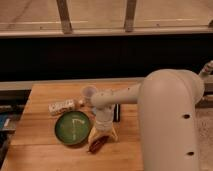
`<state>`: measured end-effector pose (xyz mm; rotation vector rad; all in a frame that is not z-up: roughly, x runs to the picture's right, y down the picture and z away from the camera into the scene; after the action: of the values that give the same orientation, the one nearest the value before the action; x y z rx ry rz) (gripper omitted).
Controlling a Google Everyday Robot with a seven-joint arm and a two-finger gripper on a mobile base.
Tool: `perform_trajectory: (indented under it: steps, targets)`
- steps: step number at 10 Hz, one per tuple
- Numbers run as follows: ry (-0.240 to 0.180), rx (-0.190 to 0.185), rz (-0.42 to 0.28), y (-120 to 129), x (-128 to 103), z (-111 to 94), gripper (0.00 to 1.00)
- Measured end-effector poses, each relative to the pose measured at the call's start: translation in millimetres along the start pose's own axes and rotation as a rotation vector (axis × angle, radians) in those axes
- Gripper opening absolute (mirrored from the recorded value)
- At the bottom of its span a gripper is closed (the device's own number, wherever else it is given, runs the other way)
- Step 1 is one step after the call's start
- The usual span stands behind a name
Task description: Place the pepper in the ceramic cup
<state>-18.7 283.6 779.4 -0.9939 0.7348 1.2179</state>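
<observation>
The dark red-brown pepper (98, 144) lies on the wooden table (45, 97), right of the green bowl. My gripper (103, 136) points down just above it, its pale fingers (93, 134) standing on either side of the pepper's upper end. The pale ceramic cup (88, 93) stands upright behind the gripper, partly hidden by my white arm (125, 95).
A round green bowl (73, 127) sits left of the gripper. A small white packet (62, 106) lies behind the bowl. A dark flat object (117, 112) lies right of the gripper. The table's left edge is well beyond the bowl.
</observation>
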Motion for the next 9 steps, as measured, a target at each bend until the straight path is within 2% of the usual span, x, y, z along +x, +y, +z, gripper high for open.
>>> perform_trajectory:
  steps: [2, 3, 4, 6, 7, 9]
  targets:
    - [-0.006, -0.001, 0.001, 4.2, -0.8, 0.1, 0.72]
    - [-0.004, -0.006, 0.005, 4.2, -0.6, 1.9, 0.59]
    - [-0.001, -0.010, 0.008, 4.2, -0.8, 3.9, 0.53]
    - [0.018, -0.021, 0.013, 4.6, -2.3, 11.9, 0.48]
    - [0.016, -0.020, 0.009, 5.1, -2.7, 9.7, 0.45]
    - [0.016, -0.020, 0.011, 3.3, -2.5, 6.5, 0.24]
